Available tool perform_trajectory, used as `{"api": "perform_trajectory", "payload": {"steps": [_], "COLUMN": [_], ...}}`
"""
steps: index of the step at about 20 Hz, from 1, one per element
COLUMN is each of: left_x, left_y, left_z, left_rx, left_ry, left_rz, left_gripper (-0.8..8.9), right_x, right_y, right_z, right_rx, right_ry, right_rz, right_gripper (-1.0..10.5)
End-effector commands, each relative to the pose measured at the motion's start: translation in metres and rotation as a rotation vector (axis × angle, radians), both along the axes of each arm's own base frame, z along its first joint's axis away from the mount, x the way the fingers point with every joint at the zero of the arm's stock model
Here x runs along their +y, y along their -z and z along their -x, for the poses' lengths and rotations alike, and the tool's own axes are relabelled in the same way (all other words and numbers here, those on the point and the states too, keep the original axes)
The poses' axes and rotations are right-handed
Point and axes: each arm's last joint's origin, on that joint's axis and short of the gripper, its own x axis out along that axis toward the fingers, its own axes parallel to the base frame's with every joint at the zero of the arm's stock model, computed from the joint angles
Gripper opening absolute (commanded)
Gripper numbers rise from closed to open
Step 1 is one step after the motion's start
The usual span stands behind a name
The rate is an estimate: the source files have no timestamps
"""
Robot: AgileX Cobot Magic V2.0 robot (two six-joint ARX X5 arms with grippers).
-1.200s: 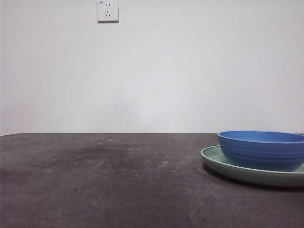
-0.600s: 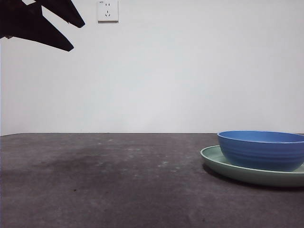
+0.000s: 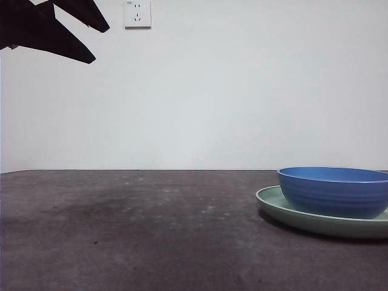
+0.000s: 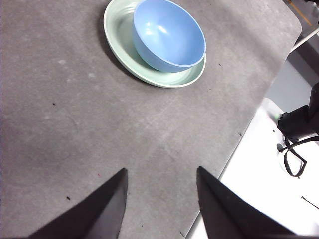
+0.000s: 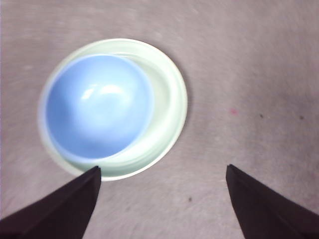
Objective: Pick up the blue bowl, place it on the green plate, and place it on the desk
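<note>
Desk [image 3: 121, 230]: blue bowl [image 3: 333, 191] sits on green plate [image 3: 274, 200].

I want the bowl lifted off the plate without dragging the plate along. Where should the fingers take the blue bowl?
Probably at the rim of the blue bowl, coming from above with one finger inside and one outside. It sits upright and open in the green plate, off-centre, and its rim stands well clear of the plate's low edge.
</note>
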Motion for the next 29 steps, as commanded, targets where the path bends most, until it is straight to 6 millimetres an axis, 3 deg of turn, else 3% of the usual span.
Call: {"api": "perform_trajectory", "payload": {"steps": [1,8,13,23,29], "left_x": [-0.002,-0.002,-0.002,-0.002,-0.002], "left_y": [-0.003,-0.003,-0.003,-0.003,-0.003], "left_z": [0.0,0.0,0.0,0.0,0.0], "left_rx": [-0.02,-0.022,-0.023,-0.021,-0.017], "left_ry": [0.022,0.022,0.022,0.022,0.019], "left_rz": [0.005,0.006,0.006,0.006,0.006], "left_gripper": [2.18,2.18,2.18,2.18,2.18], "right_x": [-0.007,-0.043,-0.048,-0.041,-0.04], "right_y": [0.016,0.069,0.102,0.145,0.153], "right_z": [-0.017,-0.07,-0.099,-0.128,-0.134], "right_rx": [0.024,0.136,0.214,0.294,0.294], "right_ry": [0.03,0.095,0.063,0.026,0.026], "right_rz": [-0.055,-0.249,-0.333,-0.339,-0.323], "right_gripper": [4.0,3.5,3.0,2.4,0.2]}}
